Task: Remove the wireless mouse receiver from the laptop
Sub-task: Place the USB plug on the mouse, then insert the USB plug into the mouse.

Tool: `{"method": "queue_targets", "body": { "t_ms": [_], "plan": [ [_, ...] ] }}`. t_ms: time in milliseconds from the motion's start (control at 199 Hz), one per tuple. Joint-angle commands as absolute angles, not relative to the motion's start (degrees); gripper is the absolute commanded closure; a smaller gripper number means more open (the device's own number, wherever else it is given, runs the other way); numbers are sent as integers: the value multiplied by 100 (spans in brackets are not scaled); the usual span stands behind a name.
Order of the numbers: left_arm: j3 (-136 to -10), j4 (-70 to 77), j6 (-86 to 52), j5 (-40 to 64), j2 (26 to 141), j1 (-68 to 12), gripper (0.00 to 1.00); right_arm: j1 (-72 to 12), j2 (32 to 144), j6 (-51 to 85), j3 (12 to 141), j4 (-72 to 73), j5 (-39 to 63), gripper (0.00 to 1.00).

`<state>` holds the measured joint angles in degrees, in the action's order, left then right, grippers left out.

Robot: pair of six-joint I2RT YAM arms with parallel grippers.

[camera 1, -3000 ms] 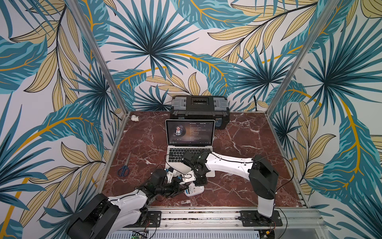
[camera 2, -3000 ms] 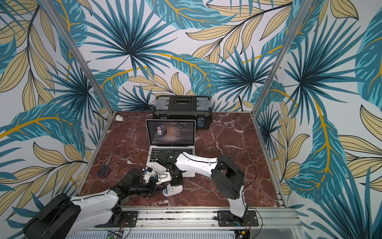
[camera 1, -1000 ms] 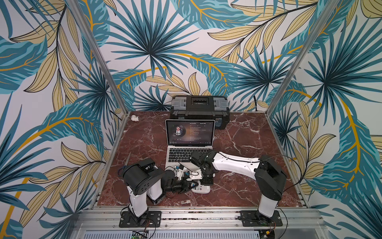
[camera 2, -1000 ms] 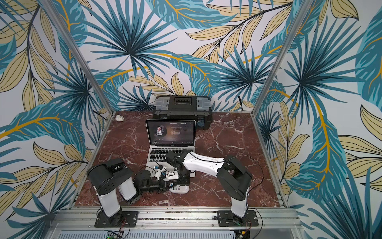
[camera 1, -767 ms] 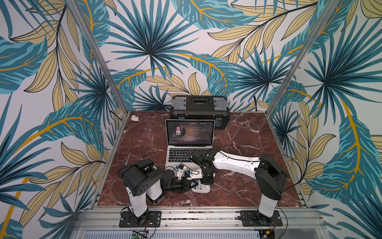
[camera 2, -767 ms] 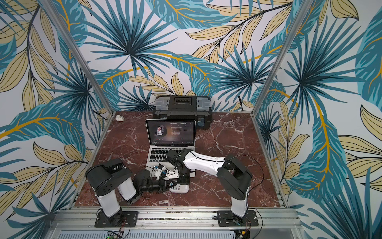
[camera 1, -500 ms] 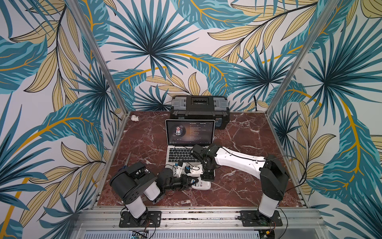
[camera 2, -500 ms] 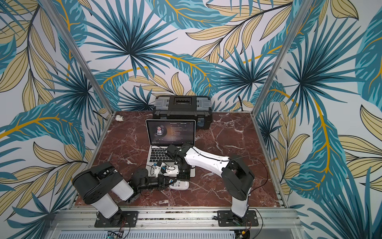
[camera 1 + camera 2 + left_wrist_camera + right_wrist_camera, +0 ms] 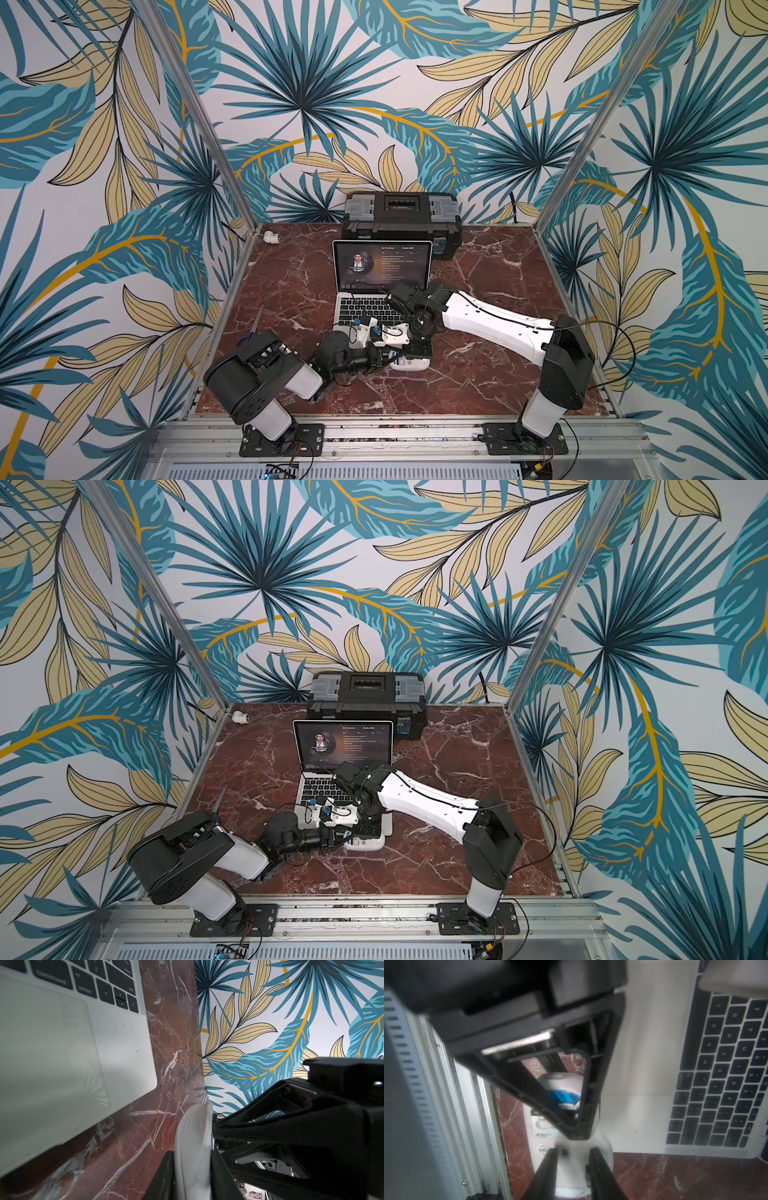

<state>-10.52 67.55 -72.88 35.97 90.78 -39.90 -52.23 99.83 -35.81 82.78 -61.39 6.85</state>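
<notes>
Wireless mouse (image 9: 409,365) (image 9: 365,844): just in front of the laptop's near edge, toward its right corner, over the marble tabletop (image 9: 478,374). It is turned underside up, with a blue label showing in the right wrist view (image 9: 572,1169). Whether it rests on the marble, cannot tell. The receiver is too small to make out in any view.

Left gripper (image 9: 384,359) (image 9: 338,837): reaches in low from the left and is clamped on the mouse. The left wrist view shows the white shell (image 9: 193,1147) pinched between the two dark fingers (image 9: 218,1169).

Right gripper (image 9: 415,347) (image 9: 573,1150): comes down from the right arm and points at the mouse underside. Its jaws are released and stand apart with nothing between them; white plastic and a small dark slot show through the gap.

Laptop (image 9: 365,307) (image 9: 328,787) (image 9: 62,1043) (image 9: 643,1064): centre of the table, lid open, screen lit with a round portrait and text, facing the near side.

Black toolbox (image 9: 401,220): directly behind the laptop, against the far wall.

Small white fitting (image 9: 272,237): far left corner.

Scissors (image 9: 254,326): left edge, partly behind the left arm.
</notes>
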Motion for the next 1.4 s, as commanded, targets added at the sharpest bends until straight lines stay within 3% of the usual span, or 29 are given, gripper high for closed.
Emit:
{"method": "queue_targets", "body": {
  "t_ms": [0,155,281,376,436,552,667,792,852,1073,1254,1399],
  "plan": [
    [-1369,7249,-7244,3777,8815,-3992,100,-5227,9832,-3564,8249,-6115,546,66],
    [-1396,7159,-7234,3838,8678,-3991,100,-5131,9524,-3413,8291,-6117,513,55],
    [-1529,7026,-7219,4009,8535,-3995,100,-4945,9029,-3155,8460,-6088,721,52],
    [-1742,6707,-7139,4126,8424,-3990,100,-4643,8387,-2673,8399,-5750,1167,42],
    [-1983,6445,-7073,4158,8373,-3990,100,-4135,7918,-2024,8128,-5224,1189,35],
    [-2604,6001,-6936,4403,8464,-3974,100,-3244,7089,-699,7473,-4428,1483,31],
    [-3267,5813,-6955,4737,8767,-3834,100,-2347,6315,830,6532,-3589,2147,10],
    [-3993,5792,-7083,5227,9299,-3656,100,-1575,5911,2297,5690,-2543,3937,9],
    [-4255,5828,-7157,5341,9528,-3601,100,-1445,5745,3012,5265,-1782,4388,3],
    [-4848,5634,-7136,5598,10004,-3543,100,-1391,5832,3928,4644,-493,4618,2],
    [-4940,5679,-7122,5611,10038,-3500,100,-1389,6105,4942,4011,1160,4825,13],
    [-4982,5643,-7077,5598,10020,-3473,100,-1389,6064,4763,3940,922,4591,12]
  ]
}}
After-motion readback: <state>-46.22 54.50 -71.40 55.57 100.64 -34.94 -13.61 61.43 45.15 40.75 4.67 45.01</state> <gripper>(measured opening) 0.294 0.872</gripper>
